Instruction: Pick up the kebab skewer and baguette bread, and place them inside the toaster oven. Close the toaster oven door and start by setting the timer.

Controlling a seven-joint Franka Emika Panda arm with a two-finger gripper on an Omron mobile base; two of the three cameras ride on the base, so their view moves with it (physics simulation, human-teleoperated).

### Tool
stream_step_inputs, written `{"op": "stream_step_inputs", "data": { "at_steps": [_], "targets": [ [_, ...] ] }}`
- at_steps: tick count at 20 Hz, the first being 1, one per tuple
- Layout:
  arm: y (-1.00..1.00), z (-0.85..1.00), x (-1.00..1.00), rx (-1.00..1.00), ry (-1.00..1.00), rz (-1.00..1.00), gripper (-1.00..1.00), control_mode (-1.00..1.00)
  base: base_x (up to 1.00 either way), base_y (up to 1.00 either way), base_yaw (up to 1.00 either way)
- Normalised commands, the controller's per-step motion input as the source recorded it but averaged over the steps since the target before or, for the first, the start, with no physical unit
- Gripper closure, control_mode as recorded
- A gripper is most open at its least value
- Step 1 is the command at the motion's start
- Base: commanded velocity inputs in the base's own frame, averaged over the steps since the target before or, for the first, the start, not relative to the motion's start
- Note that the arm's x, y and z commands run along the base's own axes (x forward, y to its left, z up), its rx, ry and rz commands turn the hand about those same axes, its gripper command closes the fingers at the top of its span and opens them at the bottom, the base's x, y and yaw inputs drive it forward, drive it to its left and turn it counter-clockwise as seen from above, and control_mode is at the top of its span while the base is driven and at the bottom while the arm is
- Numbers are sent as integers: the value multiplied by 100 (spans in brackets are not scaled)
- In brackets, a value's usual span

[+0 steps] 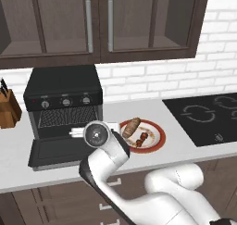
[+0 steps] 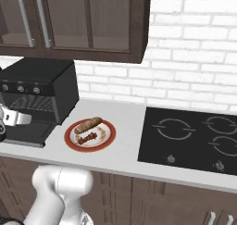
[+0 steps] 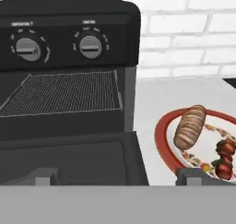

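Note:
The black toaster oven point(image 1: 62, 99) stands at the left of the counter, its door point(image 1: 69, 150) dropped open and flat and its wire rack point(image 3: 64, 93) bare. To its right a red-rimmed plate point(image 1: 159, 135) carries the light-brown baguette bread point(image 3: 190, 126) and, nearer the front, the dark chunky kebab skewer point(image 3: 224, 159). My gripper point(image 3: 117, 177) hovers over the open door's right end, open and empty, facing the oven and the plate. My hand point(image 1: 96, 134) sits between the oven front and the plate. The same plate point(image 2: 111, 135) lies right of the oven point(image 2: 41, 87).
A wooden knife block point(image 1: 8, 110) stands left of the oven. A black cooktop point(image 1: 203, 117) fills the counter's right side. Dark wall cabinets point(image 1: 97, 20) hang above, and a white brick wall runs behind. Bare counter lies between the plate and the cooktop.

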Motion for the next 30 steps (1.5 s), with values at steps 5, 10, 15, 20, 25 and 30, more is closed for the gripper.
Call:
{"op": "stream_step_inputs", "data": {
  "at_steps": [5, 10, 15, 20, 25, 30],
  "targets": [
    [86, 0, 50, 1, -11, -1, -100, -100, 0, 0, 0],
    [59, -10, 90, 0, -4, 0, -100, -100, 0, 0, 0],
    [59, -26, 63, 0, -3, -3, -100, -100, 0, 0, 0],
    [34, -30, 38, 0, -5, -1, -100, -100, 0, 0, 0],
    [3, -9, 14, 0, -3, 0, -100, -100, 0, 0, 0],
    [0, -6, 56, 0, 0, 0, -100, -100, 0, 0, 0]
  ]
}}
